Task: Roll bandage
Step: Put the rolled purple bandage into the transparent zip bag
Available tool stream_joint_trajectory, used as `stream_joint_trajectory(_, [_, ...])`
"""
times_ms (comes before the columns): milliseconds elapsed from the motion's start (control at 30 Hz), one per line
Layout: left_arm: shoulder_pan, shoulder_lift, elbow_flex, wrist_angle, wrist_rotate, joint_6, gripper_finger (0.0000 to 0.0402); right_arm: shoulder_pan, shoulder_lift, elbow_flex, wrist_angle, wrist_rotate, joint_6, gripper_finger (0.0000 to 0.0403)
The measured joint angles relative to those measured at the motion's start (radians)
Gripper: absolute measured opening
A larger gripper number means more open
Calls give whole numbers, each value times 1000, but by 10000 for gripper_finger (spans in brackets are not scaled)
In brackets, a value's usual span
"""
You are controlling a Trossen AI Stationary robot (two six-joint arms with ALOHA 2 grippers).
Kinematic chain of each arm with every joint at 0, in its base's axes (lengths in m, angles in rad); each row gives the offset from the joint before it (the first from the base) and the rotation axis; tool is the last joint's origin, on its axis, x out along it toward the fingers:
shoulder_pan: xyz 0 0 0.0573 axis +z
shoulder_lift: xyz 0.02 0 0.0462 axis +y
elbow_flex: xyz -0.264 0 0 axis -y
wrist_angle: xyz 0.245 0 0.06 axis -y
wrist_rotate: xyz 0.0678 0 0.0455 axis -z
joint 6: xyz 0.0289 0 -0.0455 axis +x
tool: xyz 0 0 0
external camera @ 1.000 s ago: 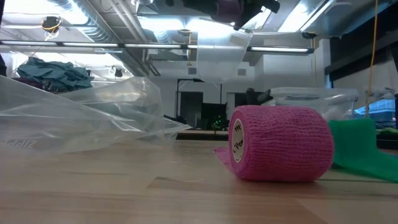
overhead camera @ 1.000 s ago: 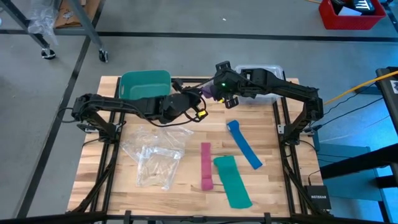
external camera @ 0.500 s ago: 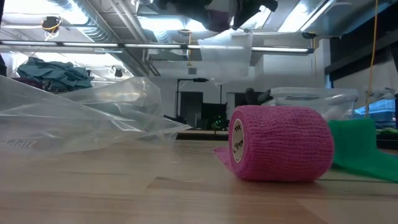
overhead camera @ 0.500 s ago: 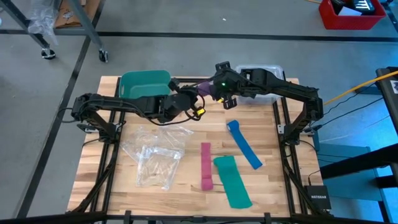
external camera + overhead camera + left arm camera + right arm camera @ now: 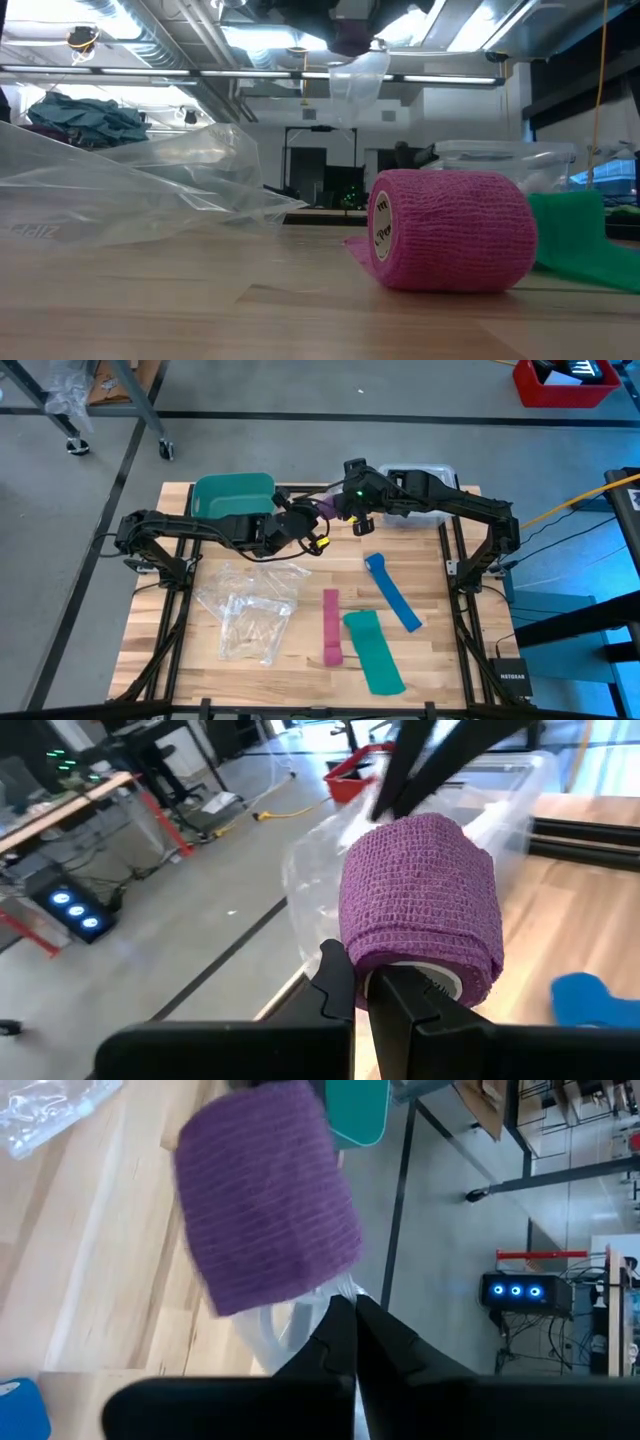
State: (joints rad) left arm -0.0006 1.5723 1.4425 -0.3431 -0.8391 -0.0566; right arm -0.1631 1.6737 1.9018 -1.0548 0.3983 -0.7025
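The bandage is a stubby purple roll (image 5: 328, 507), held in the air over the far middle of the table between my two grippers. My left gripper (image 5: 306, 520) is shut on it; the left wrist view shows the roll (image 5: 420, 900) just past the fingers. My right gripper (image 5: 347, 501) is shut on a clear plastic bag (image 5: 300, 1305) right next to the roll (image 5: 265, 1205). In the low view the roll (image 5: 352, 38) sits at the top edge with the plastic (image 5: 357, 80) hanging under it. My left gripper holds the roll by the rim of its near end (image 5: 425, 978), beside the white core, pinched between the two fingers. The fingers come roughly level from the table's left. The roll is lifted clear of the table, its axis along the fingers. My right gripper pinches a bunched part of the clear plastic bag (image 5: 318, 1298) between its shut fingertips, coming from the table's right. How many layers it has, I cannot tell. The plastic hangs slack below the roll, clear of the table.
On the table lie a pink strip ending in a pink roll (image 5: 331, 626), a green strip (image 5: 373, 651), a blue strip (image 5: 392, 591) and crumpled clear bags (image 5: 245, 610). A teal bin (image 5: 233, 494) and a clear container (image 5: 420, 478) stand at the far edge.
My left gripper has lowered the roll a little. The clear plastic, first spread wide under the roll, now hangs narrower and bunched below it.
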Motion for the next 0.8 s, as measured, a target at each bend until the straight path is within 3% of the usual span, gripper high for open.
stream_joint_trajectory(233, [9,0,0,0,76,-8,0,0,0,0,6,-25,7,1])
stream_joint_trajectory(567, [11,0,0,-48,80,-196,0,-1,0,0,6,-20,52,1])
stream_joint_trajectory(800, [15,0,0,-35,78,-177,0,-1,0,0,-1,-15,78,1])
